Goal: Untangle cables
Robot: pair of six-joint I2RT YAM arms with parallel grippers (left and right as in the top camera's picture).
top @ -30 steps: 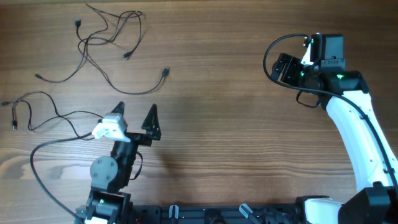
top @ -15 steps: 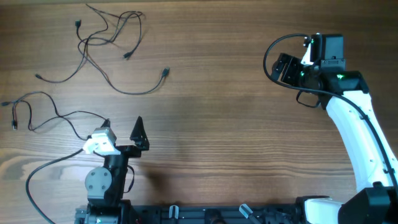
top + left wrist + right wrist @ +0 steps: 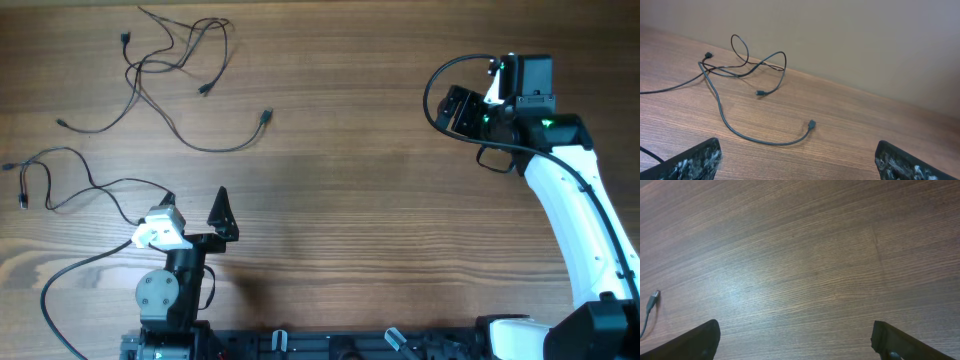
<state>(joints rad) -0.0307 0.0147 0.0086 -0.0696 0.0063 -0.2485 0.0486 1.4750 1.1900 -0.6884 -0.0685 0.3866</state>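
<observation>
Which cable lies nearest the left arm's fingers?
The separate loose strand, which runs up close beside the left fingers; the tangled bunch lies well beyond them.

The cables (image 3: 706,68) lie loosely tangled at the far left of the wooden tabletop (image 3: 865,125), near a plain wall (image 3: 865,40); one strand curves forward to a free plug (image 3: 811,123); the jaws stand wide apart at the bottom corners.

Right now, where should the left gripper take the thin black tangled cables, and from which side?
Just behind the small plug ending the thin black cables' long curved strand: it lies flat, clear of the rest. Probably from above, jaws across it.
</observation>
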